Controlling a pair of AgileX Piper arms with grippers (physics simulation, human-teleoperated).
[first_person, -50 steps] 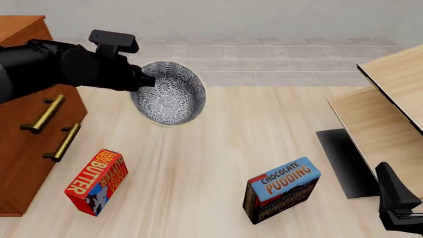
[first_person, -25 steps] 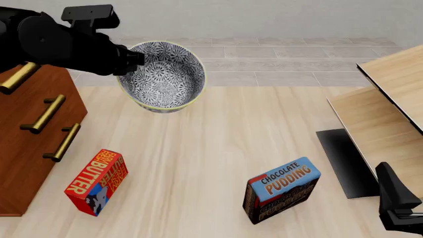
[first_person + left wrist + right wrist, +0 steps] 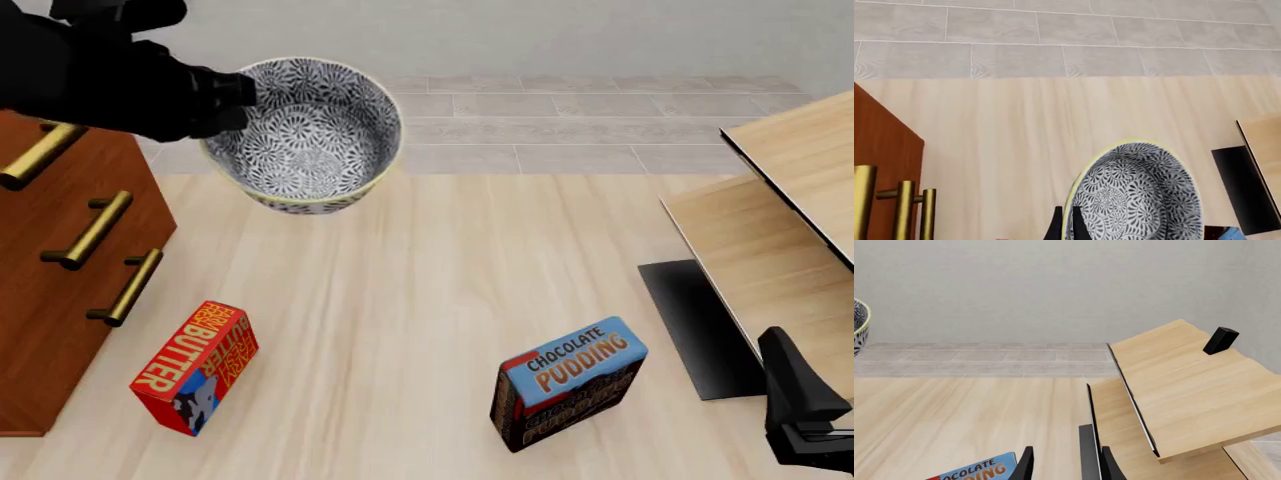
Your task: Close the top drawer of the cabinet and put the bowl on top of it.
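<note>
The blue-and-white bowl hangs in the air beside the cabinet's upper right corner, tilted so its inside faces the camera. My left gripper is shut on its left rim. In the left wrist view the fingertips pinch the bowl's rim. The top drawer shows its brass handle, and its front looks level with the two drawers below. The left arm hides the cabinet's top. My right gripper rests low at the front right, open and holding nothing, fingers apart.
A red butter box stands near the cabinet's foot. A blue chocolate pudding box stands at front centre-right. Pale wood furniture with a black panel fills the right side. A small black block sits on it.
My left arm has raised the bowl and carried it left toward the cabinet. The right arm has not moved.
</note>
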